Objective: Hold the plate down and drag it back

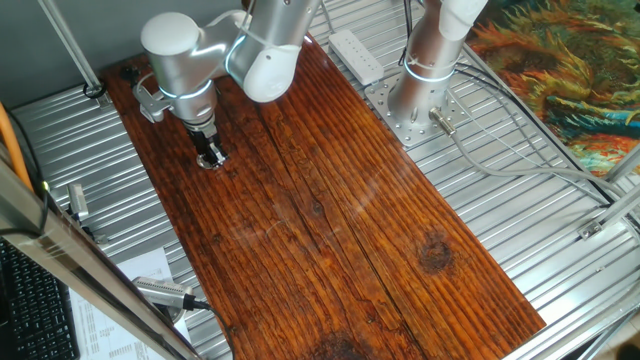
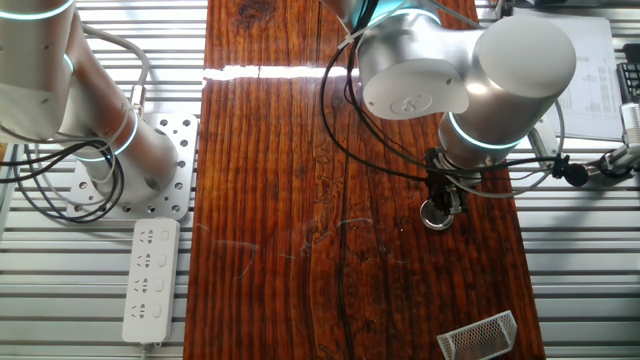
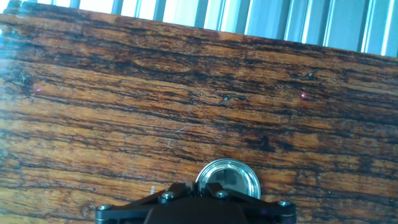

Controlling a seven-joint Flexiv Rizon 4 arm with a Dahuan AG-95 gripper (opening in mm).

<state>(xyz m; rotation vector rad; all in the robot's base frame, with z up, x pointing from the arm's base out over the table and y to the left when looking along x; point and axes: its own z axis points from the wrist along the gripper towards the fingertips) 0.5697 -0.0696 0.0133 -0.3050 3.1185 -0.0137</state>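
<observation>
my pincer (image 1: 211, 157) sits on the plate (image 3: 228, 180); it's shut. next i press down and drag back over the worktop (image 1: 330, 210).

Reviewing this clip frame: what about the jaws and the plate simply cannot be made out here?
- Hand view: the plate's near part is hidden by the gripper body, so any contact is unseen.
- One fixed view: the plate is too small; the jaws cover it.
- The other fixed view: the arm's wrist hides most of the gripper, so whether the jaws are open or shut can't be seen from there.
</observation>
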